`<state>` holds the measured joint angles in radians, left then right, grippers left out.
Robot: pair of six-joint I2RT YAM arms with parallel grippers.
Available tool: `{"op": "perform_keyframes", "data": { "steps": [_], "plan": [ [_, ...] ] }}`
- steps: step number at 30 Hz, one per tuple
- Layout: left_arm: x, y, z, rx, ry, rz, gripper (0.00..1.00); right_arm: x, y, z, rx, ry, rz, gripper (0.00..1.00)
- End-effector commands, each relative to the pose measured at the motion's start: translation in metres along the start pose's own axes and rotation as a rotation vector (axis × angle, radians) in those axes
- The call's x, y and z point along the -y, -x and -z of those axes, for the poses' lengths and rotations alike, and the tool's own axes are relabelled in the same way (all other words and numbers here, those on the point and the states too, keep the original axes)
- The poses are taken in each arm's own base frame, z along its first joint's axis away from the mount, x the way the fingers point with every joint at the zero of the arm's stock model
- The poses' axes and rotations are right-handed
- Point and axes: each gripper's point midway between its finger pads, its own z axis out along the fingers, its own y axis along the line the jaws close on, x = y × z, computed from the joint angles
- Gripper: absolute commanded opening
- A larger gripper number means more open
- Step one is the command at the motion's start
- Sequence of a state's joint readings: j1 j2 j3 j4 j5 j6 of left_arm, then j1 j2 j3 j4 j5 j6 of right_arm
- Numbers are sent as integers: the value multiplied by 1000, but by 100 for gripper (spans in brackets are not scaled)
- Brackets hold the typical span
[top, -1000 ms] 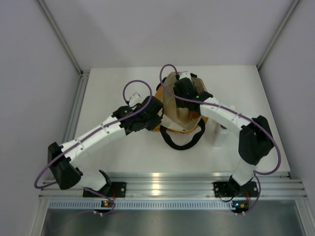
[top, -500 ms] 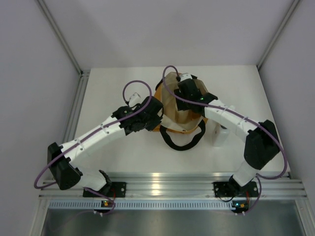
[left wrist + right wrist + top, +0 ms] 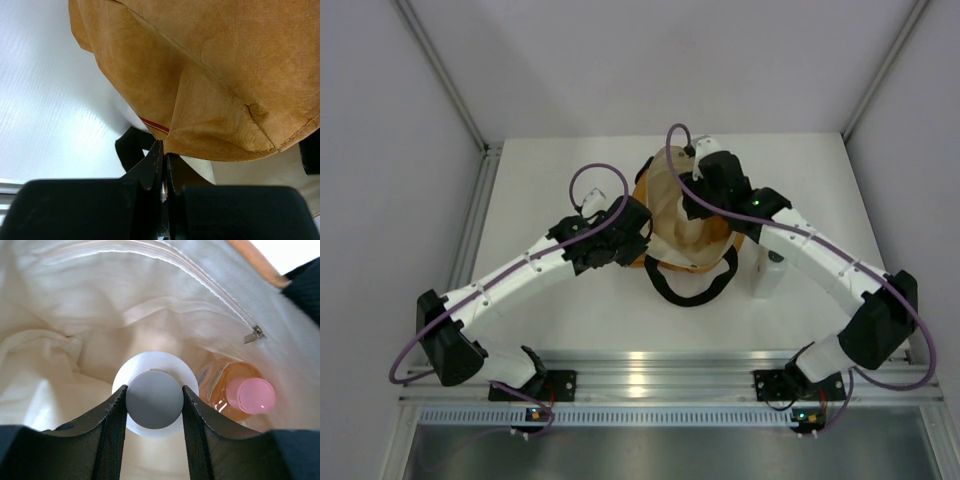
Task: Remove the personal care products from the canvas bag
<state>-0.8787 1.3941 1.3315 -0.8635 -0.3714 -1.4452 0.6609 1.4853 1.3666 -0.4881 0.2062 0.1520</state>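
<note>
Left claw (image 3: 164,165): clenched on a fold of the canvas bag (image 3: 670,225) at its left rim. The bag sits mid-counter (image 3: 560,180), mouth open. Right claw (image 3: 154,391): up at the bag's mouth, gripping the dark cap of the white bottle (image 3: 153,405). Orange bottle (image 3: 240,395), pink cap, lies just right of it on the lining. Pale bottle (image 3: 767,272) stands on the counter right of the bag.

Top view: right claw (image 3: 154,390) is up at canvas bag's mouth, hidden by its wrist. Inside the bag, white bottle (image 3: 155,362) shows only cap and shoulder; orange bottle (image 3: 240,392) base buried. 1 pale bottle (image 3: 767,272) right of bag: too small to identify.
</note>
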Motion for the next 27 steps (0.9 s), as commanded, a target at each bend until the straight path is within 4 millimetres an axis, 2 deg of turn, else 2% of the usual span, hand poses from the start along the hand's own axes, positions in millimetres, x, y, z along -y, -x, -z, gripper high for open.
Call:
{"op": "perform_keyframes", "data": {
  "steps": [1,9,10,12,17,22,25,27],
  "plan": [
    [12,2,4,4,-28,14,0,-14,82,62,244,101,2,0],
    [13,-2,0,-13,-19,16,0,-23,117,124,348,207,10,0],
    [13,-2,0,-13,-19,16,0,-23,128,136,375,214,4,0],
    [12,-2,0,-13,-20,19,0,-21,133,148,385,220,2,0],
    [11,-2,1,-13,-20,30,0,-13,166,195,491,219,-29,0],
    [8,-3,1,-14,-16,33,0,10,197,242,615,142,-81,0],
    [6,-2,2,-11,-16,38,0,32,209,262,663,46,-110,0],
    [5,0,3,-7,-18,43,0,49,212,268,676,-42,-116,0]
  ]
}}
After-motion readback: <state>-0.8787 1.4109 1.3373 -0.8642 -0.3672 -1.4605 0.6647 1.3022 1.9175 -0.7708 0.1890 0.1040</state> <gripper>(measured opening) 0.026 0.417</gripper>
